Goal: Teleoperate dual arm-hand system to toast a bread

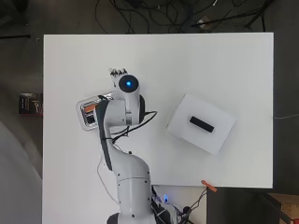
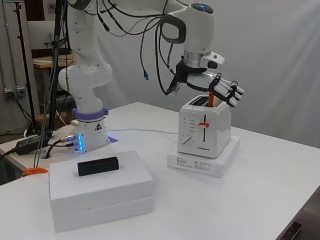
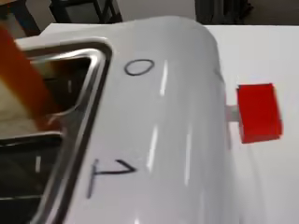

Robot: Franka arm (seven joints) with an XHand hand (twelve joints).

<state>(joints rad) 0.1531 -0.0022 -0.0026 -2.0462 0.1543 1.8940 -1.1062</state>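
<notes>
White table (image 2: pixel 280 165) w/ grey backdrop behind. Hand (image 2: pixel 223 89) hovers just over toaster (image 2: pixel 205 131), fingers straight, holding nothing. Toaster: white, red lever (image 2: pixel 203 124) on front, orange-edged bread (image 2: pixel 212 99) upright in slot, directly below hand. Toaster sits on flat white base (image 2: pixel 220 162).

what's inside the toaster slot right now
An orange-edged slice of bread stands in the toaster, its top poking out beneath the hand. Its lower part is hidden inside.

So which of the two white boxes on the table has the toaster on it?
The flatter white box under the toaster, below the hand; the other box carries a black block.
</notes>
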